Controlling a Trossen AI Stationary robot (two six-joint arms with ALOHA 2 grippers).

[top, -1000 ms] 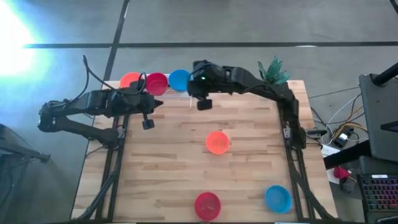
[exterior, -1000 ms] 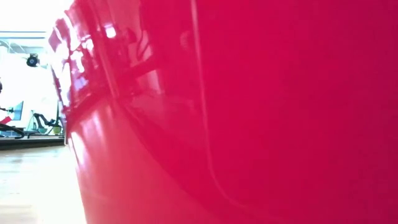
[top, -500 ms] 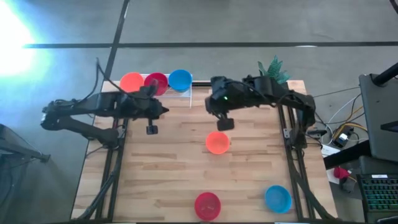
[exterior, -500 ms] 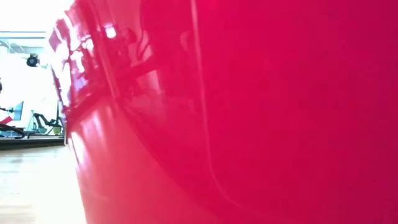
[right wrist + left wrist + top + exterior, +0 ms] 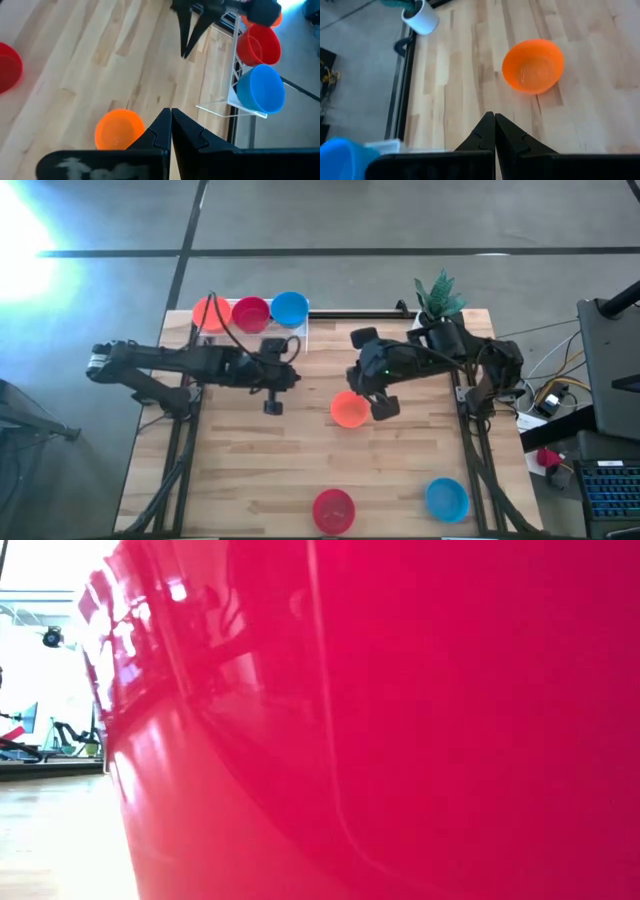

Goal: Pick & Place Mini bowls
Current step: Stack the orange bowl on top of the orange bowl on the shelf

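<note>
High view: wood table; three bowls sit in a row on the white rack at the far edge: orange rack bowl, red rack bowl, blue rack bowl; a loose orange bowl lies mid-table; a near red bowl and a near blue bowl lie at the near edge; a plant stands at the far right corner; the left gripper hangs over bare wood left of the orange bowl, apart from it; the right gripper is just beside the orange bowl's right rim, touching or not I cannot tell.

Low view: a red bowl wall fills nearly the whole frame, right against the lens; a strip of table and bright room shows at the left; no gripper seen.

Left wrist view: left fingers pressed together, pinching nothing; orange bowl ahead on the wood, upright and empty; a white pot at the table edge; a blue bowl rim shows at the frame corner.

Right wrist view: right fingers pressed together, nothing between them; orange bowl just beside the tips; rack with red and blue bowls farther off; the left gripper's closed fingers point down over the wood before the rack; a red bowl at the frame edge.
</note>
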